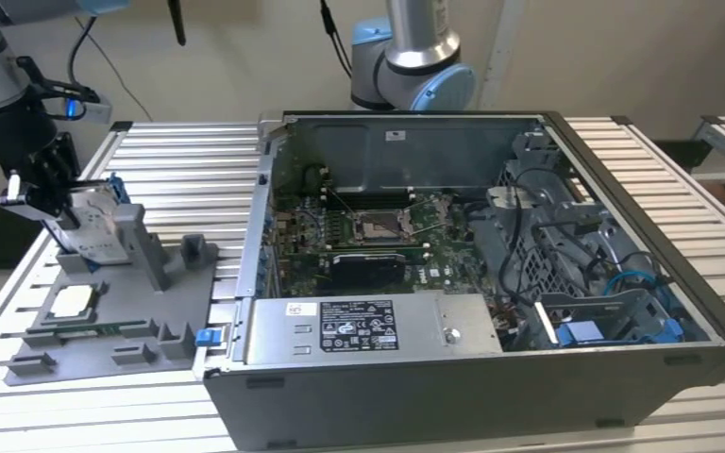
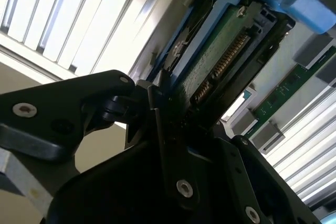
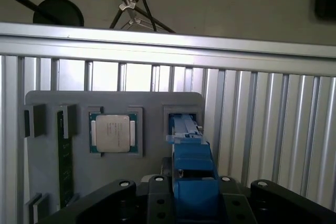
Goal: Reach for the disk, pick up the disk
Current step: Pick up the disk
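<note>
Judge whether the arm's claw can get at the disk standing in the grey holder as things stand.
Likely yes. The claw is right at the disk, which stands upright in the grey holder with its top edge free, and nothing visible lies between them.

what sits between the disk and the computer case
In the exterior view, grey upright posts of the grey tray stand between the disk and the computer case.
</note>
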You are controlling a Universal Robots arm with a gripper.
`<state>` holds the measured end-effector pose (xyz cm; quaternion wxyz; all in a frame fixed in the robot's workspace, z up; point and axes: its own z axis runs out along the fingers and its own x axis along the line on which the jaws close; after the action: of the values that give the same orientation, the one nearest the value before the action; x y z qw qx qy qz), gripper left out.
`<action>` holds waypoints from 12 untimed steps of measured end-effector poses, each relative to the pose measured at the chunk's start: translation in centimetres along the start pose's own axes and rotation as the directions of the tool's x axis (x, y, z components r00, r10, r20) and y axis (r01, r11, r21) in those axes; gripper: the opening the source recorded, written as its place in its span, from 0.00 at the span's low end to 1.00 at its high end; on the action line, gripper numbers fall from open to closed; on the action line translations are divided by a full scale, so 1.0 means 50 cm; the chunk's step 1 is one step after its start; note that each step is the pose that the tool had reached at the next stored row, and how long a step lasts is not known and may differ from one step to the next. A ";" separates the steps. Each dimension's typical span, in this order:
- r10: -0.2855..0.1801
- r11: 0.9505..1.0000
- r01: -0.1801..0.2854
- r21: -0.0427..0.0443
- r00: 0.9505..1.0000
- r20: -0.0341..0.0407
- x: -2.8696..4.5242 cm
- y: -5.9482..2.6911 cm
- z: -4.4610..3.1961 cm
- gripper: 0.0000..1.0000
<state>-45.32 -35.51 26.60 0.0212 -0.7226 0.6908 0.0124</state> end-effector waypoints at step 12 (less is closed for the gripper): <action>0.000 1.000 0.000 0.000 1.000 0.000 -0.001 0.000 -0.021 0.00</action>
<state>-45.33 -35.51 27.67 0.0211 -0.7226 0.6909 0.0124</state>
